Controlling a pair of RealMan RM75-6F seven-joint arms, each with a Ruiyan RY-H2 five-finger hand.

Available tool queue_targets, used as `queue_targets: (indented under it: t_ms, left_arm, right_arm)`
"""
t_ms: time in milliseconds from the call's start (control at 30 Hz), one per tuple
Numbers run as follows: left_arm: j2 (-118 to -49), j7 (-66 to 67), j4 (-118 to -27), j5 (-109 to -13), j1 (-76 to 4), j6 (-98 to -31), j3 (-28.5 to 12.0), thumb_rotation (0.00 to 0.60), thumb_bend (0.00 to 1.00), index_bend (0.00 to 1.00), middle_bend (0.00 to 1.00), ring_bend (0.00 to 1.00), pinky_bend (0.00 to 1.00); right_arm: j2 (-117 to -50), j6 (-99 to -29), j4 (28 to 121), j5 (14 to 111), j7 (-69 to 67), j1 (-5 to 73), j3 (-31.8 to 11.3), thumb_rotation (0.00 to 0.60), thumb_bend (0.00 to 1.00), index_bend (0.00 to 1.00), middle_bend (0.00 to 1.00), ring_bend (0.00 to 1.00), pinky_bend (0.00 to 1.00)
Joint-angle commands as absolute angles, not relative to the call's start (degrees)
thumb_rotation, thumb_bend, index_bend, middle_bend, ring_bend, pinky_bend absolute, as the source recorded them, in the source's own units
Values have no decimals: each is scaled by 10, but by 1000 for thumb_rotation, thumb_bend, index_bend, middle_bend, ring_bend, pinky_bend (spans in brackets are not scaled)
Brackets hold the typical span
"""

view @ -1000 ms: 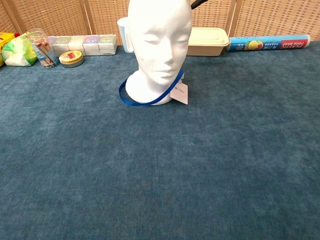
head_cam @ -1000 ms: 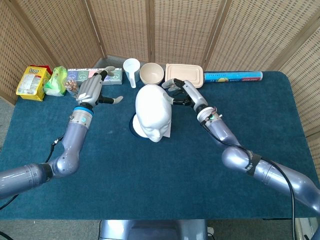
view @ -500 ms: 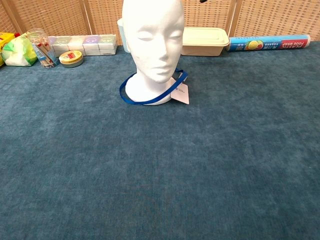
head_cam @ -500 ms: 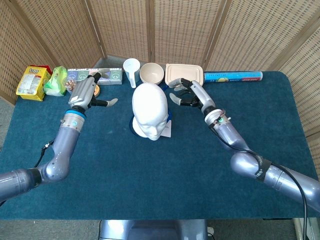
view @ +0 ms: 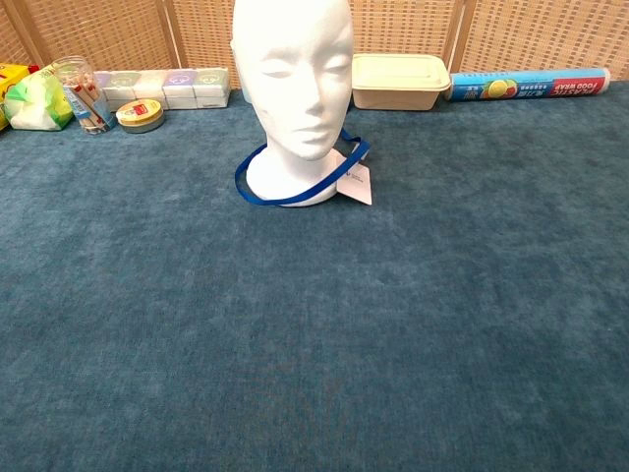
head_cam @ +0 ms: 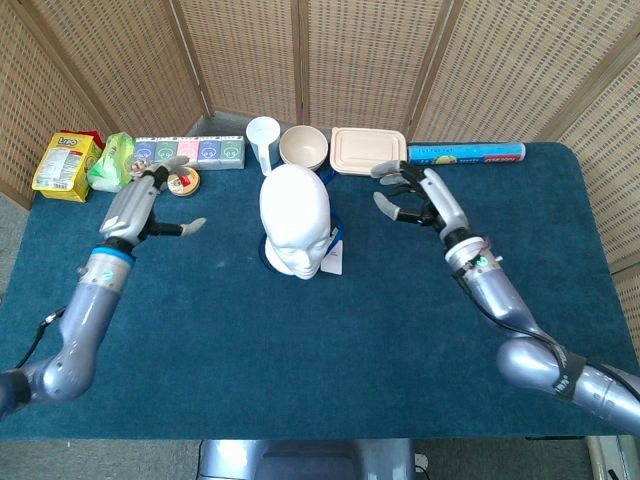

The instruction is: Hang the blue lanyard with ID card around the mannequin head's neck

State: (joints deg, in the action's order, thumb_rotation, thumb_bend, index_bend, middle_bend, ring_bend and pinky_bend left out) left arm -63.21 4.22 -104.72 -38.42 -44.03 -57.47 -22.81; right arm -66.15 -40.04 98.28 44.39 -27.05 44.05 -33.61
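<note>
The blue lanyard [view: 295, 193] is lying in a ring around the mannequin head's [view: 293, 79] neck, its ID card [view: 356, 183] resting beside the base on the table [view: 393, 324]; the left hand [head_cam: 142, 207] and right hand [head_cam: 420, 193] are hanging open and empty, well apart from it; the hanging looks done, so next they only need to stay clear.

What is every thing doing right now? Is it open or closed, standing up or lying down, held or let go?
mannequin head: standing upright on the table.
blue lanyard: looped around the neck, held by no hand.
ID card: lying by the base.
left hand: open, holding nothing.
right hand: open, holding nothing.
lidded container: closed.
bowl: upright.
food wrap roll: lying on its side.
</note>
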Motion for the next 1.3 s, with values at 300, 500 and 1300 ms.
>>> queue_targets:
  t_ms: [300,500,1300]
  left_arm:
    - [-560,-40,-1113,-511,-330,-600,-171,516,192,110,224,93,221]
    - [-521,-56,-1124,-587,-273,-619,-124,517,193,110,224,94,221]
    - [-523,-6,-1084,-817,-71,-801,50,531,217,126,224,93,218]
  right_arm:
    - [-597,-470,1063,566,-314,326,-299,419,402,305,310,278,307]
    - [-566,-521,1097,660,-339,259,-261,418,401,321,317,280,317]
    - [-563,-789,1039,894,-90,66,-62,418,402,402,379,334,348]
